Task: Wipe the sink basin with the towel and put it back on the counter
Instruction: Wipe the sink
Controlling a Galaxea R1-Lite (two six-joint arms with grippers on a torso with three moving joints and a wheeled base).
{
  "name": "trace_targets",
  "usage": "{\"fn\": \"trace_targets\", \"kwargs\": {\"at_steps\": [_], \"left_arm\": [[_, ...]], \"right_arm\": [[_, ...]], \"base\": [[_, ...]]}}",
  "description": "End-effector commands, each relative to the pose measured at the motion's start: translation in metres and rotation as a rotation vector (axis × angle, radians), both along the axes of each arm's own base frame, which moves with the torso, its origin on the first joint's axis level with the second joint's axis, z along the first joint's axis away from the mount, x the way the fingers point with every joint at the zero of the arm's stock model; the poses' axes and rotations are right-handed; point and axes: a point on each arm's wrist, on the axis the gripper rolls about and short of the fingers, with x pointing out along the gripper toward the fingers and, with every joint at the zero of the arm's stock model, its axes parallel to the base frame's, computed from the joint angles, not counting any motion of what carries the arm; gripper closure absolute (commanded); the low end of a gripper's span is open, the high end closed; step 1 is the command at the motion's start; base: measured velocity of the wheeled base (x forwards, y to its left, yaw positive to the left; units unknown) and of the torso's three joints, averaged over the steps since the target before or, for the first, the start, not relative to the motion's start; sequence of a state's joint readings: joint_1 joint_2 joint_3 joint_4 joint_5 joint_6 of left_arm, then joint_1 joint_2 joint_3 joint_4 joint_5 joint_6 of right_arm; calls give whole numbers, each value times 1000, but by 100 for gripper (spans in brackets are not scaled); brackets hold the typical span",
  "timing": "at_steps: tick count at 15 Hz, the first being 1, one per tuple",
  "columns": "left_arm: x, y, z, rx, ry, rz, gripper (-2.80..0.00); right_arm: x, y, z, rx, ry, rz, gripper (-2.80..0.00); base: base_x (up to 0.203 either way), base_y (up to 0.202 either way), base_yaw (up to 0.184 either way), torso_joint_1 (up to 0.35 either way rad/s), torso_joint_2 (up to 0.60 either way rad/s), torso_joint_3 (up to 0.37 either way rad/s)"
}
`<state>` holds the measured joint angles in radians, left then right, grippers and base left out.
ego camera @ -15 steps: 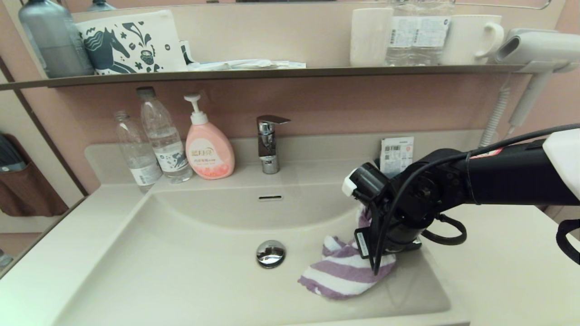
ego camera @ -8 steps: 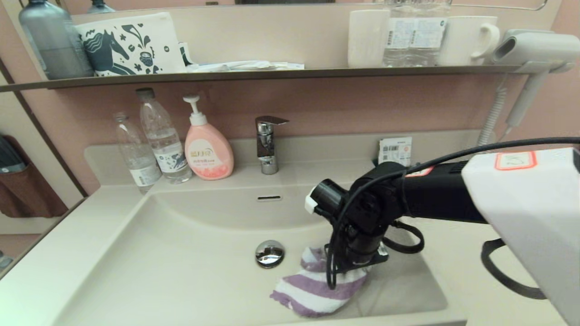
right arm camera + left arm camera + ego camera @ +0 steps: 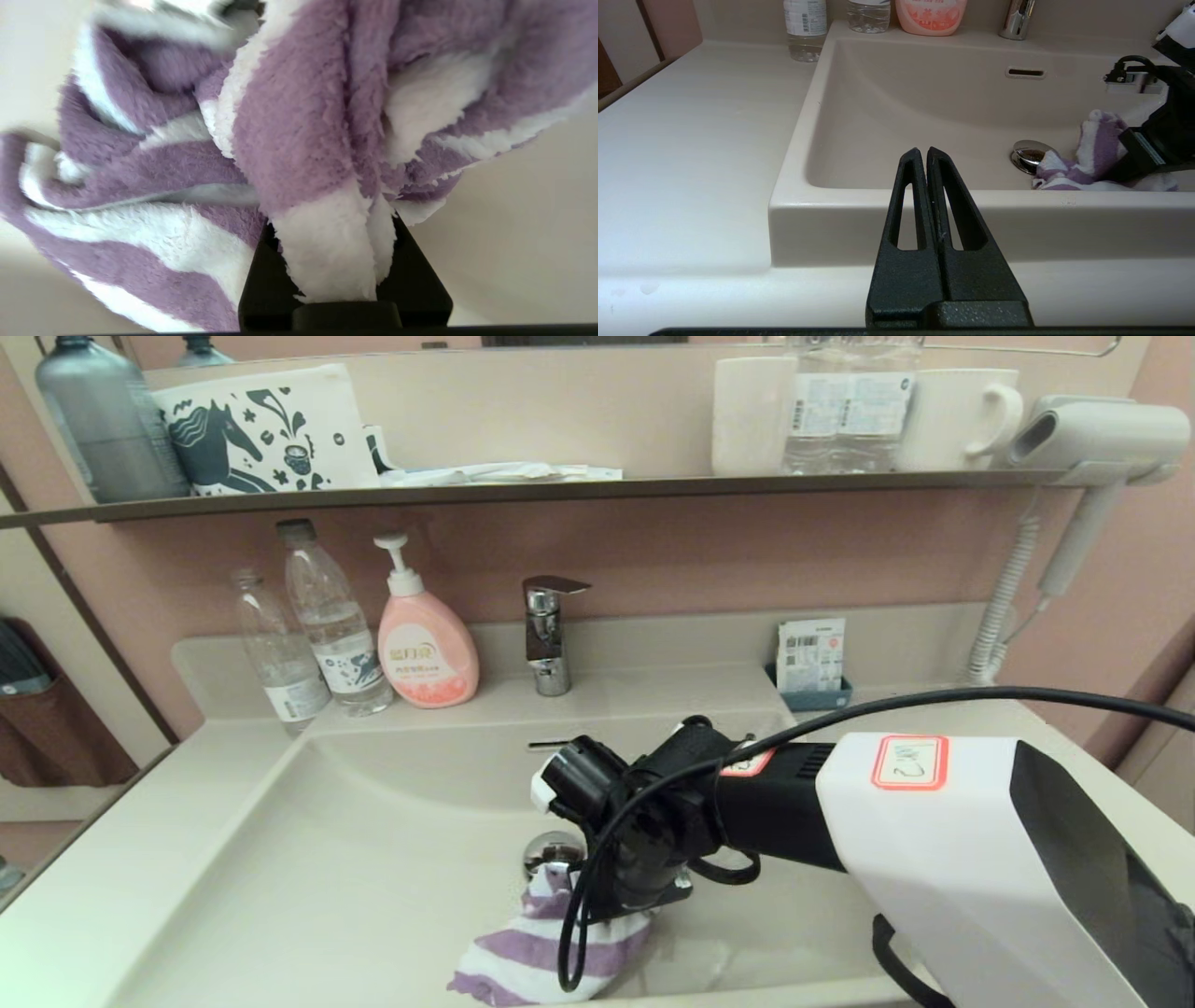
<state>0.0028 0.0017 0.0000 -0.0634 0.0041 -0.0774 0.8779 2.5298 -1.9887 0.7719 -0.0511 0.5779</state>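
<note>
1. Head view: the right gripper (image 3: 624,905) reaches down into the basin (image 3: 373,859) at lower centre of the frame, its arm entering from the lower right.
2. Right wrist view: its jaws are clamped on a bunched fold of the towel (image 3: 299,154), white pile squeezed between the two black fingers (image 3: 261,280).
3. The towel (image 3: 532,957) lies on the basin floor near the front wall, at bottom centre of the head view, its upper edge touching the drain plug (image 3: 551,849).
4. Left wrist view: the left gripper (image 3: 923,156) hovers outside the basin's front rim, jaws pressed together and holding nothing.
5. At upper left of the head view, two bottles (image 3: 308,625) and a pink soap pump (image 3: 425,649) stand on the table (image 3: 112,859); the tap (image 3: 549,630) stands at upper centre.
</note>
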Motion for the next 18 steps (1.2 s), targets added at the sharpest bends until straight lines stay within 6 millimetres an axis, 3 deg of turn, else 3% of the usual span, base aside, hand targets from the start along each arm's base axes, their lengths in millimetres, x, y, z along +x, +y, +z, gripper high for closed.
{"fn": "trace_targets", "kwargs": {"at_steps": [1,4,8,11,18], "left_arm": [[0,0,0,-1,0,2,0],[0,0,0,-1,0,1,0],[0,0,0,-1,0,1,0],[0,0,0,-1,0,1,0],[0,0,0,-1,0,1,0]], "right_arm": [[2,8,-16,22,-2,6,0],[11,26,-5,228,-89,-16,0],[5,62,-20,417,-199,17,0],[7,82,-9,597,-326,45,0],[37,67,22,668,-533,-7,0]], "base": [[0,0,0,0,0,0],[0,0,0,0,0,0],[0,0,0,0,0,0],[0,0,0,0,0,0],[0,0,0,0,0,0]]}}
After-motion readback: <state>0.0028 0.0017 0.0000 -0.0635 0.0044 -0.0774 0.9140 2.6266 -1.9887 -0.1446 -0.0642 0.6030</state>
